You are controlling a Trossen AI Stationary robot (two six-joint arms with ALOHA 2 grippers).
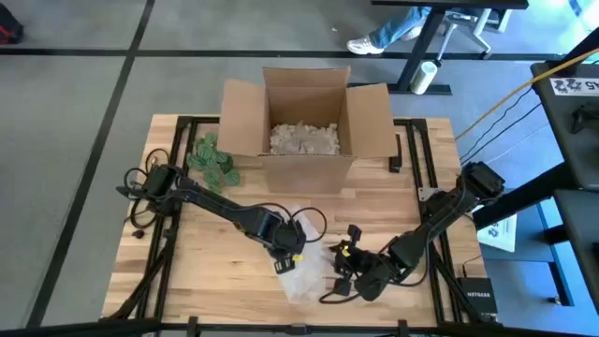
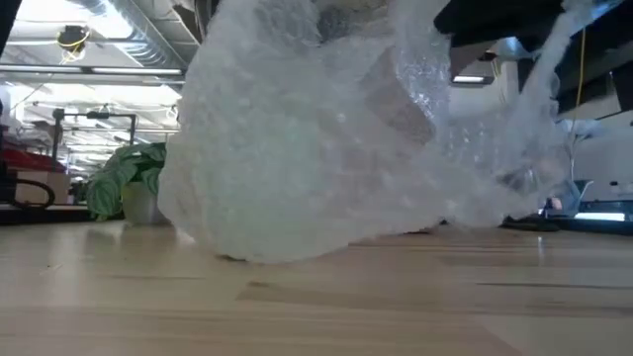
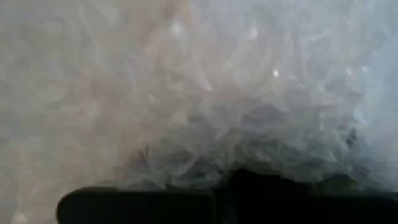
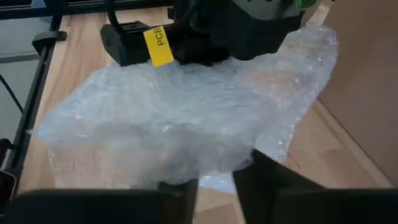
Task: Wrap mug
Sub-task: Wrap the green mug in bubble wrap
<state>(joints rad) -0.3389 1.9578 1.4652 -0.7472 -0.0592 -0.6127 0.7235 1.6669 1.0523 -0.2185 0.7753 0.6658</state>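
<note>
A crumpled sheet of clear bubble wrap (image 1: 304, 276) lies bunched at the table's near middle and fills the low view (image 2: 316, 148). The mug itself is hidden. Only a pale pinkish shape (image 2: 391, 99) shows through the wrap. My left gripper (image 1: 285, 251) reaches in from the left and sits on the bundle's far top, shut on the wrap. My right gripper (image 4: 216, 186) is at the bundle's right edge, its fingers nearly together with wrap between them. My left gripper has a gathered bunch of wrap (image 3: 249, 165) at its fingers; creases run out from there. It comes slanting down from the table's left. The bundle's underside (image 2: 247, 255) rests on the table. My right gripper pinches the wrap's thin near edge (image 4: 217, 173) between its two fingers, coming nearly level from the table's right. One layer or several, I cannot tell. That edge lies low over the table.
An open cardboard box (image 1: 304, 122) with pale paper filling stands at the far middle, and a green leafy plant (image 1: 213, 159) beside it on the left. Black frame rails (image 1: 426, 154) and cables run along the table's sides. A person's legs (image 1: 393, 33) show beyond the table.
</note>
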